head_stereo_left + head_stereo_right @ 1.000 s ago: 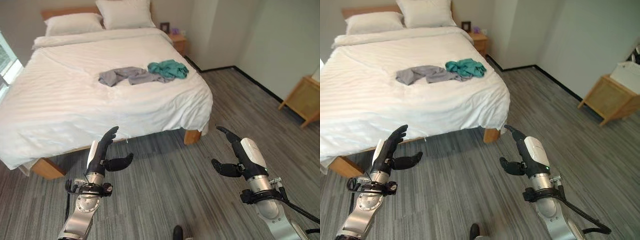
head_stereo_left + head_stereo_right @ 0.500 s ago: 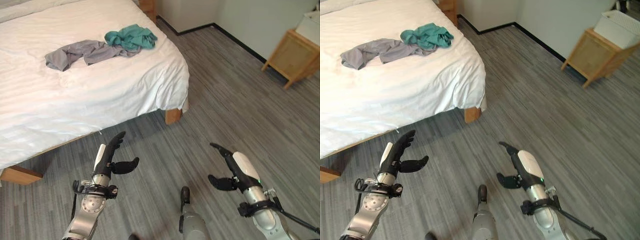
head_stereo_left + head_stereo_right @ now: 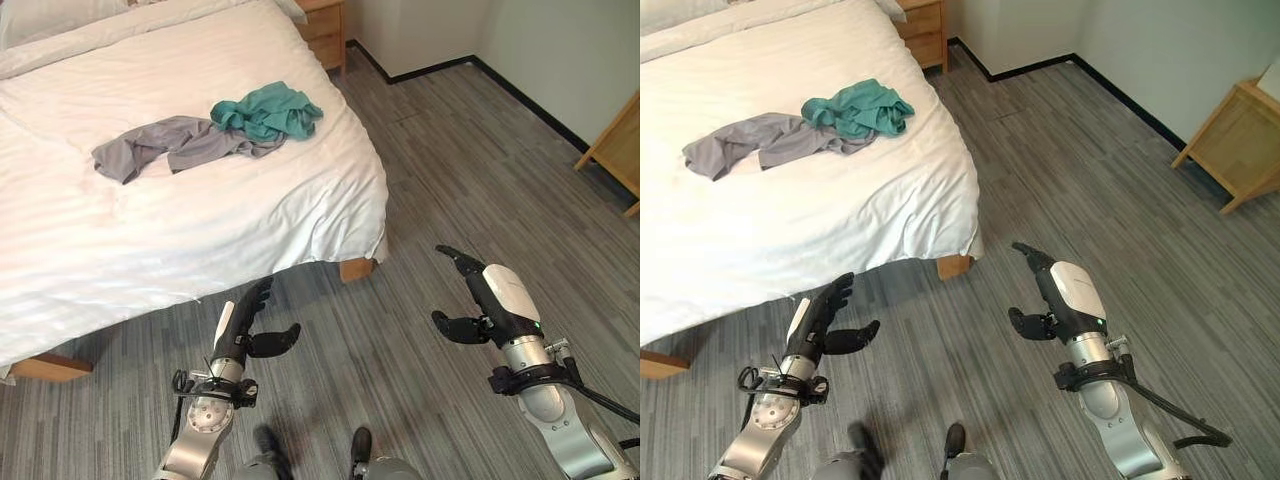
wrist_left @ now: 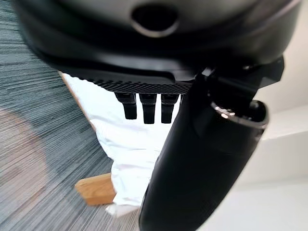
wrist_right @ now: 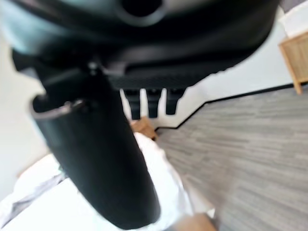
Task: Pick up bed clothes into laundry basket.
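Obs.: the clothes to collect lie on top of the bed [image 3: 150, 230], toward its foot and the side nearer the open floor: a teal garment [image 3: 268, 110] bunched in a heap, touching and partly overlapping a grey garment [image 3: 170, 145] that is strung out in a long strip. The grey strip's long axis runs roughly across the bed's width, slanting slightly, with the teal heap at its right-hand end, close to the mattress edge. You will find both pieces up and ahead of the hands, well apart from them, with the bed's foot edge and a stretch of grey floor [image 3: 450, 180] between. Your left hand [image 3: 246, 325] hangs low just before the foot of the bed, fingers straight, thumb out, holding nothing; its wrist view looks onto the white sheet and a wooden bed leg. Your right hand [image 3: 482, 295] is over the open floor off the bed's corner, fingers likewise relaxed and empty. Judgement: the left hand is nearer the grey strip, while the right hand lies well to the right of the teal heap at the bed's side; you must close in on the bed before either can reach. A wooden cabinet [image 3: 1235, 145] stands by the far wall; I cannot make out a laundry basket.
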Motion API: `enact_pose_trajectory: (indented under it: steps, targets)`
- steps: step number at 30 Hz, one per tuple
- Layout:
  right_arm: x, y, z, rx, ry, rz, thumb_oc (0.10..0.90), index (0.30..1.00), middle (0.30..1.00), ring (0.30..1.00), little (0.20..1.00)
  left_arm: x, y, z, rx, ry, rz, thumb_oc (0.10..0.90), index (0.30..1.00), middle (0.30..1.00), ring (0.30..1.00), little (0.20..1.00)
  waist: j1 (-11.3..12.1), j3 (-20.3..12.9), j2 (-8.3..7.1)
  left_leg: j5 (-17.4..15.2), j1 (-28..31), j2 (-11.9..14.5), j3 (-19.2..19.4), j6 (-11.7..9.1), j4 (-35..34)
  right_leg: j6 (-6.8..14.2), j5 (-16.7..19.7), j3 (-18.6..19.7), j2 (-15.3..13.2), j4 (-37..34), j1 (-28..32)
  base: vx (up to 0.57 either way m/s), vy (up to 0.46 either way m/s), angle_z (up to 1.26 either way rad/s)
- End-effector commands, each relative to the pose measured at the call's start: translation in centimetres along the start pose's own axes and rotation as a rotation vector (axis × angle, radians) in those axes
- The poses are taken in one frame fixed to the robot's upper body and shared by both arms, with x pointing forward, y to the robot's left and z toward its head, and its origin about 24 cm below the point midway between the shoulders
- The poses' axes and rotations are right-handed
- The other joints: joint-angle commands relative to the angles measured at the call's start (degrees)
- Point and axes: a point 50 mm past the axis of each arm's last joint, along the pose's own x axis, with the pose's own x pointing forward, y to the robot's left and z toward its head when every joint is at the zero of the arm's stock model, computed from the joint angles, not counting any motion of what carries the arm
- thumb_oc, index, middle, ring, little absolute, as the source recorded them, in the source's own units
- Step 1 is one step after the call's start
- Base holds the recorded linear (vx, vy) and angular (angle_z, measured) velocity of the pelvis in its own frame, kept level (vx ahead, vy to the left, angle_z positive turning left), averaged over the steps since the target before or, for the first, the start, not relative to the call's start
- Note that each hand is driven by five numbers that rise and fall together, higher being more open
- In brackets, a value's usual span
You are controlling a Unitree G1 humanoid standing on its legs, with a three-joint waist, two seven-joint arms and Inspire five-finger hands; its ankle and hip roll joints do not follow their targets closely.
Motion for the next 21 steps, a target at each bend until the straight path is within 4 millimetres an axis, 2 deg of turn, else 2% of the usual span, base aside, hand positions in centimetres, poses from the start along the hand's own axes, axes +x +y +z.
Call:
enact_pose_trajectory:
  steps: [1, 3, 4, 5, 7, 8, 10, 11, 12, 13, 15, 16, 17, 18, 19, 20, 21]
  targets:
    - [0.9, -4.7, 2.4, -0.059, -0.159, -0.224, 0.8, 0.9, 0.9, 0.9, 0.9, 0.3, 2.5, 4.5, -0.027, -0.238, 0.139, 0.8, 0.9, 0.9, 0.9, 0.9, -0.95, -1.34, 1.44, -3.1, -1.22, 4.81, 3.43, -0.78, 0.57, 6.46, -7.63, 1.83, -6.44, 0.04, 1.89, 0.46, 0.01, -0.06]
    - [0.8, -4.3, 2.3, -0.043, -0.146, -0.212, 0.8, 0.9, 0.9, 0.9, 0.9, -0.3, 2.9, 3.8, -0.033, -0.206, 0.161, 0.8, 0.9, 0.9, 0.9, 0.9, -0.73, -1.59, 1.32, -0.41, -1.32, 6.8, 5.46, -1.74, 0.57, 6.32, -9.41, 2.91, -5.47, 0.04, 4.54, 0.57, 0.018, -0.12]
    - [0.7, -4.1, 2.3, -0.043, -0.141, -0.201, 0.8, 0.9, 0.9, 0.9, 0.9, -0.7, 3.3, 3.3, -0.03, -0.181, 0.177, 0.8, 0.9, 0.9, 0.9, 0.9, -0.26, -1.55, 1.02, 1.56, -1.53, 8.83, 7.06, -2.67, 0.57, 6.2, -10.56, 3.5, -5.07, 0.04, 6.14, 0.83, 0.036, -0.24]
    - [0.5, -3.8, 2.3, -0.04, -0.139, -0.181, 0.8, 0.9, 0.9, 0.9, 0.9, -1.4, 3.9, 2.7, -0.021, -0.154, 0.195, 0.8, 0.9, 0.9, 0.9, 0.9, -0.08, -2.18, 0.79, 4.69, -0.8, 11.43, 10.31, -3.52, 0.57, 5.9, -11.89, 4.71, -4.52, 0.04, 8.53, 0.63, 0.017, -0.26]
    - [0.2, -3.6, 2.3, -0.042, -0.138, -0.168, 0.8, 0.9, 0.9, 0.9, 0.9, -2.0, 4.3, 2.3, -0.02, -0.132, 0.209, 0.8, 0.9, 0.9, 0.9, 0.9, 0.07, -2.8, 0.81, 5.54, 0.84, 12.53, 12.46, -3.5, 0.57, 5.97, -12.47, 5.17, -4.1, 0.04, 9.57, 0.56, 0.039, -0.26]
    - [0.1, -3.5, 2.4, -0.05, -0.139, -0.161, 0.8, 0.9, 0.9, 0.9, 0.9, -2.5, 4.8, 1.9, -0.009, -0.111, 0.221, 0.8, 0.9, 0.9, 0.9, 0.9, 0.89, -3.55, 0.62, 6.87, 1.51, 13.14, 13.36, -3.83, 0.57, 6.38, -13.36, 5.87, -4.18, 0.04, 11.13, 0.69, 0.084, -0.21]
    - [0.1, -3.3, 2.4, -0.074, -0.142, -0.15, 0.8, 0.9, 0.9, 0.9, 0.9, -2.7, 4.9, 1.6, -0.005, -0.095, 0.223, 0.8, 0.9, 0.9, 0.9, 0.9, 2.03, -5.25, 0.22, 7.66, 1.94, 11.98, 12.21, -3.02, 0.57, 7.05, -13.71, 7.08, -5.49, 0.04, 12.34, 0.63, 0.133, -0.32]
    - [0.3, -3.3, 2.7, -0.089, -0.154, -0.156, 0.8, 0.9, 0.9, 0.9, 0.9, -2.8, 5.1, 1.4, 0.002, -0.087, 0.225, 0.8, 0.9, 0.9, 0.9, 0.9, 2.88, -6.24, -0.64, 8.04, 2.29, 10.93, 12.3, -2.42, 0.57, 7.86, -11.86, 7.35, -6.64, 0.04, 13.23, 0.64, 0.17, -0.42]
    - [0.5, -3.6, 2.8, -0.13, -0.16, -0.166, 0.8, 0.9, 0.9, 0.9, 0.9, -2.8, 5.2, 1.4, 0.008, -0.082, 0.221, 0.8, 0.9, 0.9, 0.9, 0.9, 3.29, -7.0, -1.39, 7.84, 2.77, 10.38, 12.51, -1.58, 0.57, 8.94, -9.11, 7.08, -7.98, 0.89, 14.05, 0.58, 0.164, -0.23]
    - [0.6, -3.7, 2.9, -0.143, -0.164, -0.18, 0.8, 0.9, 0.9, 0.9, 0.9, -2.7, 5.1, 1.3, 0.016, -0.079, 0.21, 0.8, 0.9, 0.9, 0.9, 0.9, 3.79, -7.37, -2.05, 6.7, 4.07, 8.74, 12.63, -0.45, 0.57, 10.3, -7.17, 7.01, -10.11, 4.14, 13.49, 0.51, 0.176, -0.03]
    - [1.4, -4.8, 3.2, -0.178, -0.179, -0.248, 0.8, 0.9, 0.9, 0.9, 0.9, -2.2, 5.2, 1.6, 0.027, -0.093, 0.199, 0.8, 0.9, 0.9, 0.9, 0.9, 3.12, -6.99, -2.68, 4.27, 7.39, 6.56, 13.1, 1.16, 0.57, 12.25, 0.72, 7.53, -13.36, 14.09, 9.86, 0.3, 0.163, 0.08]
    - [1.5, -4.9, 3.2, -0.178, -0.18, -0.252, 0.8, 0.9, 0.9, 0.9, 0.9, -2.1, 5.2, 1.7, 0.027, -0.096, 0.2, 0.8, 0.9, 0.9, 0.9, 0.9, 3.26, -6.78, -2.78, 4.0, 7.41, 6.3, 13.31, 1.43, 0.57, 12.49, 0.61, 7.9, -13.73, 14.84, 9.33, 0.19, 0.165, 0.16]
    - [1.9, -5.8, 3.5, -0.205, -0.196, -0.294, 0.8, 0.9, 0.9, 0.9, 0.9, -1.9, 5.4, 2.0, 0.035, -0.111, 0.2, 0.8, 0.9, 0.9, 0.9, 0.9, 2.94, -6.4, -2.79, 2.35, 8.7, 5.5, 13.32, 2.24, 0.57, 12.43, 2.65, 8.41, -14.71, 19.48, 6.49, 0.32, 0.176, 0.26]
    - [2.8, -8.8, 4.6, -0.28, -0.254, -0.414, 0.8, 0.9, 0.9, 0.9, 0.9, -1.5, 5.7, 2.6, 0.063, -0.137, 0.196, 0.8, 0.9, 0.9, 0.9, 0.9, 3.14, -6.56, -2.63, -0.81, 11.11, 4.69, 13.92, 3.09, 0.57, 12.39, 5.88, 4.77, -17.55, 20.93, 2.49, 0.34, 0.163, 0.28]
    - [2.8, -8.9, 4.7, -0.281, -0.255, -0.417, 0.8, 0.9, 0.9, 0.9, 0.9, -1.5, 5.7, 2.7, 0.061, -0.141, 0.195, 0.8, 0.9, 0.9, 0.9, 0.9, 3.04, -6.46, -2.57, -1.0, 10.99, 4.52, 13.79, 3.19, 0.57, 12.47, 5.96, 4.61, -17.68, 20.83, 2.52, 0.46, 0.119, 0.18]
    - [3.1, -11.0, 5.2, -0.325, -0.279, -0.487, 0.8, 0.9, 0.9, 0.9, 0.9, -1.1, 5.8, 3.1, 0.08, -0.159, 0.18, 0.8, 0.9, 0.9, 0.9, 0.9, 2.77, -6.65, -2.51, -2.4, 12.3, 3.83, 13.43, 2.94, 0.57, 11.79, 3.81, 0.26, -18.08, 15.87, 0.39, 0.23, 0.039, 0.13]
    - [3.1, -11.0, 5.2, -0.325, -0.279, -0.487, 0.8, 0.9, 0.9, 0.9, 0.9, -1.1, 5.8, 3.1, 0.08, -0.159, 0.18, 0.8, 0.9, 0.9, 0.9, 0.9, 2.77, -6.65, -2.51, -2.4, 12.3, 3.83, 13.43, 2.94, 0.57, 11.79, 3.81, 0.26, -18.08, 15.87, 0.39, 0.48, 0.058, 0.11]
